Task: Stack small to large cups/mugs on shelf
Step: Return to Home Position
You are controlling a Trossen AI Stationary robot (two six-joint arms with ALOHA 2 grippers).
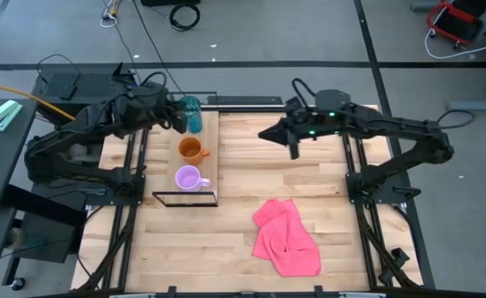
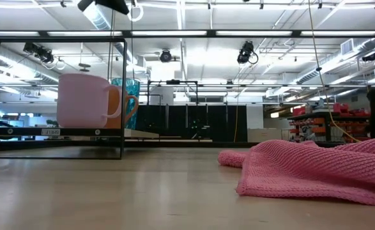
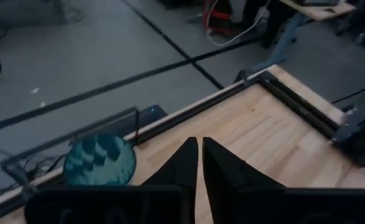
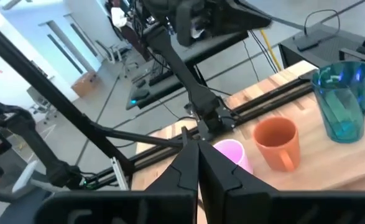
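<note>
Lilac mug [image 1: 188, 177], orange mug [image 1: 191, 149], teal tumbler [image 1: 192, 113] upright, lined along shelf [image 1: 210, 132].

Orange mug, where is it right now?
In the high view the orange mug stands on the shelf, left side of the table, between the teal tumbler and the purple mug.

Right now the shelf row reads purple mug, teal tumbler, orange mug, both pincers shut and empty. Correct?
No: the orange mug is in the middle, between the purple mug and the teal tumbler, per the high view. All on the shelf; left pincer and right pincer shut, empty.
</note>
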